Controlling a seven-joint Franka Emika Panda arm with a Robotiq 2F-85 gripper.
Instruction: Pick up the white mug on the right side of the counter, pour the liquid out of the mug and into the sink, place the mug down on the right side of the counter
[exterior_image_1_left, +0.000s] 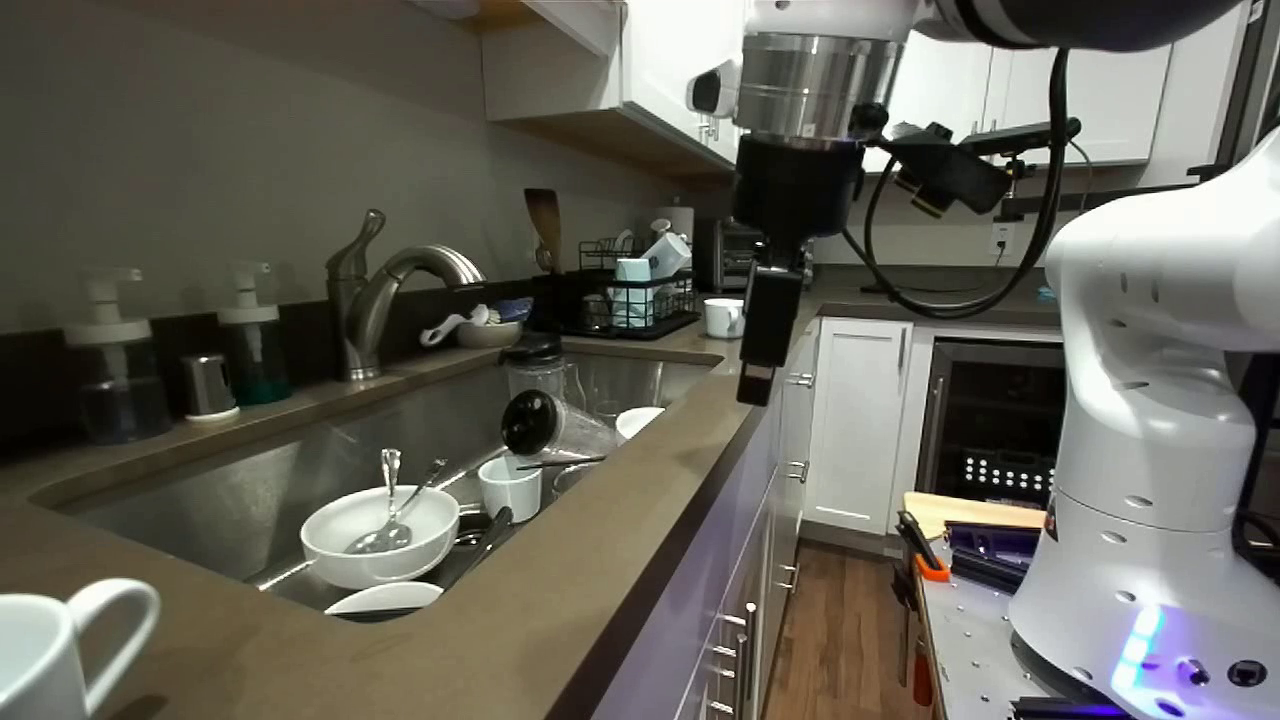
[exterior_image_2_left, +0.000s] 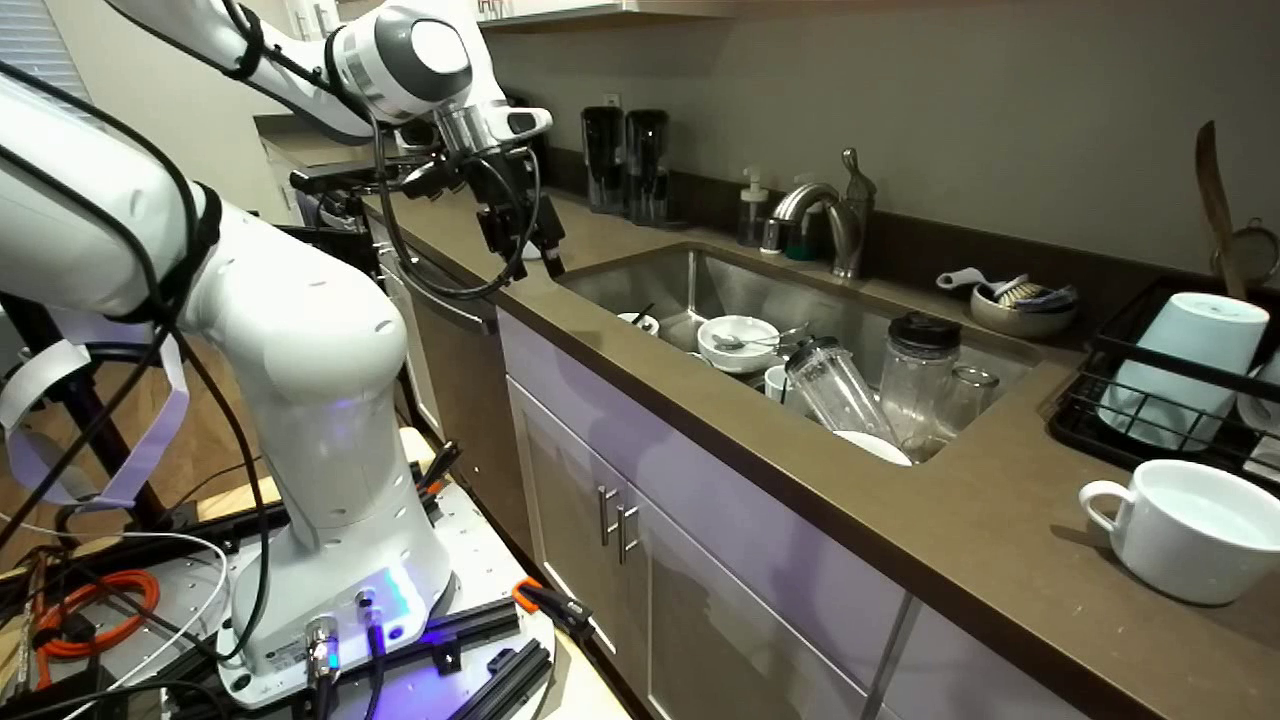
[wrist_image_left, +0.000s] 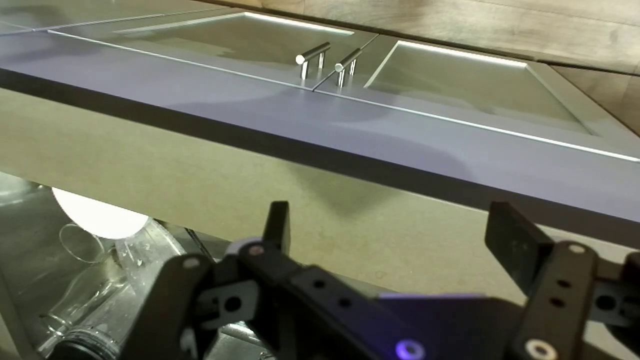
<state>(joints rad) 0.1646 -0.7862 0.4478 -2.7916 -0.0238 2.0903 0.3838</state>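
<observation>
The white mug (exterior_image_2_left: 1195, 540) stood upright on the counter (exterior_image_2_left: 1000, 530) at the lower right in an exterior view, handle to the left, near the rack (exterior_image_2_left: 1085, 432). Past it, mid-frame, lay the sink (exterior_image_2_left: 770, 295), with an upright jar (exterior_image_2_left: 912, 380), a tilted bottle (exterior_image_2_left: 845, 395) and, farther off, a bowl (exterior_image_2_left: 745, 327). At upper left of centre the gripper (exterior_image_2_left: 536, 265) hung above the counter; in the wrist view its jaws stood wide apart, counter showing between them.
</observation>
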